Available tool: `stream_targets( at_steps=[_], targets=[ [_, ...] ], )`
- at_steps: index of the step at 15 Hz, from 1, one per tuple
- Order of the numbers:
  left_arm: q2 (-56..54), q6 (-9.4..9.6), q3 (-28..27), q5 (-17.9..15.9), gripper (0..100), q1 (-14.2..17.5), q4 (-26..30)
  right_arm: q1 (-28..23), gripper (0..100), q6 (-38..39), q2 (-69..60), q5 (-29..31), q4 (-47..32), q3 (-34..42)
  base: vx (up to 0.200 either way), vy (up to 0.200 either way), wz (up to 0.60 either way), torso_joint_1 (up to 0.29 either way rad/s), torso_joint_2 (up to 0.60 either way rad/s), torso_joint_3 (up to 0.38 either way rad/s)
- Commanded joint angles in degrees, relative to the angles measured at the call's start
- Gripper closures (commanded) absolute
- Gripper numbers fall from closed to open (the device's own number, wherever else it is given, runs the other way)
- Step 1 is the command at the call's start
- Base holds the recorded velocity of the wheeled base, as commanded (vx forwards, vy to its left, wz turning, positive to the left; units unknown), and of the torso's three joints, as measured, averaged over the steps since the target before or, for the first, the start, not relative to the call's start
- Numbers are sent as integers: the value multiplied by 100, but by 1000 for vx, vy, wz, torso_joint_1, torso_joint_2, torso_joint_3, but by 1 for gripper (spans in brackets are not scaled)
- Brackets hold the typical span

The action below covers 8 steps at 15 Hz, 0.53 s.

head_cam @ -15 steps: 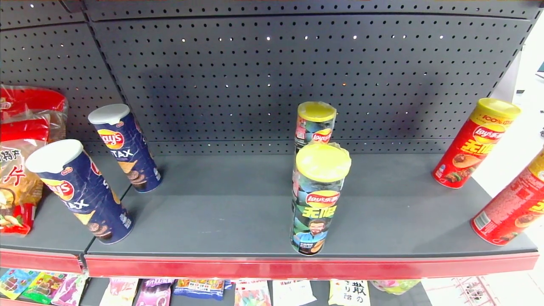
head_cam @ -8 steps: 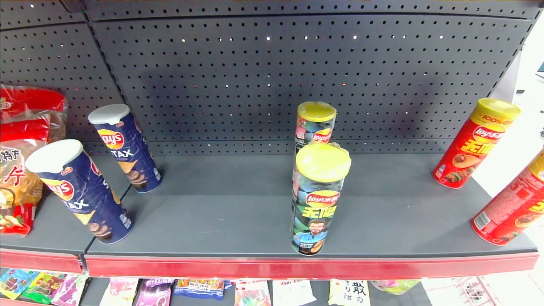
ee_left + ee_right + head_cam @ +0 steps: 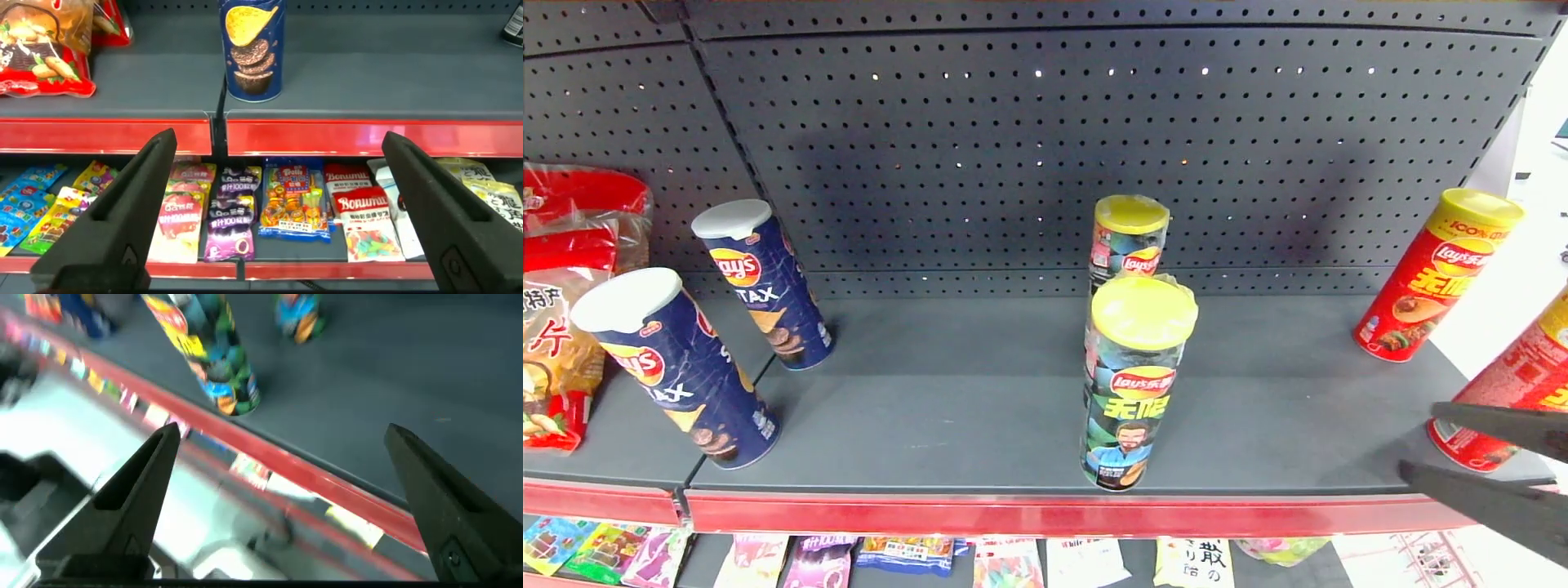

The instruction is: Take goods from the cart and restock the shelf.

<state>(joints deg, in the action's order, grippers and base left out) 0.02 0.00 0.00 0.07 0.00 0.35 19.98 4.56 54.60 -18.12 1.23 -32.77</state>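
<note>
right tool [image 3: 1417,437]: spread, empty, held off shelf [image 3: 947,408] front, likely sparing red can [image 3: 1503,392].
left tool [image 3: 274,147]: spread, empty, held before shelf.

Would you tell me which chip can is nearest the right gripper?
The front red can, at the right end of the shelf; the right gripper hovers beside it.

The dark grey metal shelf [image 3: 947,408] has a red front strip [image 3: 1045,514] and a grey back panel [image 3: 1013,163] dotted with small holes. The tall round can with yellow lid [image 3: 1135,384] wears green, blue and black pictures. Left of that can stand a navy cardboard tube with white lid [image 3: 674,367] and a second navy tube [image 3: 764,282]. Right of it is a red tube with yellow lid [image 3: 1441,273]. The left tool [image 3: 279,137] and right tool [image 3: 1417,438] are black.
</note>
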Motion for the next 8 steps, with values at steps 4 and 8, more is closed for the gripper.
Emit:
stream_targets(
  at_steps=[4,8],
  targets=[
    [-2,0,0,1,0,0,0,700,0,1,2960,924,1424,-98,0,0,0,0,0,0],
    [-2,0,0,1,0,0,0,771,0,-43,3434,1187,1450,-344,0,0,0,0,0,0]
  ],
)
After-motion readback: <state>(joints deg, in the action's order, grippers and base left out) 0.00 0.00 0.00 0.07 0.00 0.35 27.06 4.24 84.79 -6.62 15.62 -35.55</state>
